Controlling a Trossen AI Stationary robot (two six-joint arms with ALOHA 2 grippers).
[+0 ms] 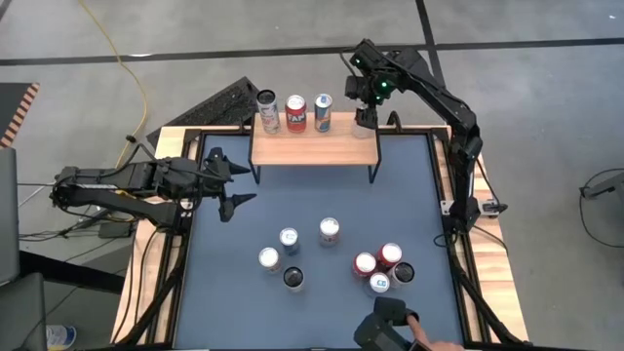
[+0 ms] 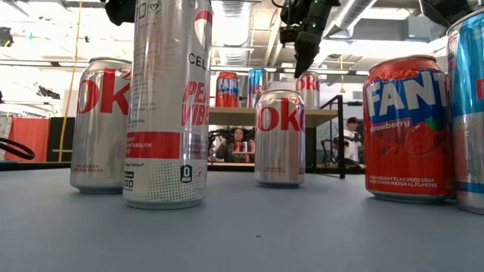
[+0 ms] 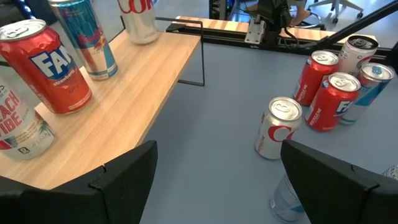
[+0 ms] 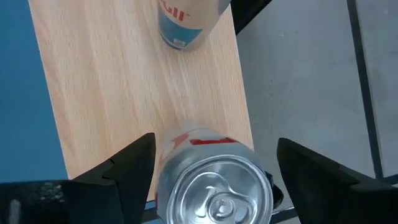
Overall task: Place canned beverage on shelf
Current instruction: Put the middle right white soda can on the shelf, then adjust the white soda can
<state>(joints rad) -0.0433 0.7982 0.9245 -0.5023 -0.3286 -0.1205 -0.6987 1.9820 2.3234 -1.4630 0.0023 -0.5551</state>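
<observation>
I'm looking down at a dark blue surface [image 1: 312,210] framed in light wood, set on a grey concrete floor with a yellow cable trailing across it. The shelf [image 1: 314,149] stands at the far edge, its wooden top on thin black legs. Three cans line its left part: a tall pale Celsius can [image 1: 267,110], a red Fanta can [image 1: 295,113] and a blue-and-silver Red Bull can [image 1: 323,112].

My right gripper [image 1: 366,119] is over the shelf's right end. Its wrist camera looks straight down on a silver Coke can [image 4: 211,180] standing on the shelf top, with the fingers [image 4: 127,165] spread on either side of it and clear of its sides, so the can rests on the wood rather than in a pinch. The Red Bull can sits just beyond it along the board.

My left gripper [image 1: 226,180] hangs over the surface's left side, short of the shelf, with its fingers spread and nothing between them.

Near the front of the surface are more cans: a loose group of four, including a Diet Coke can [image 1: 330,230], and a tight cluster of four to its right, with a Fanta strawberry can [image 2: 408,128] among them.

At the bottom edge, a person's hand [image 1: 429,343] is beside a dark device.
</observation>
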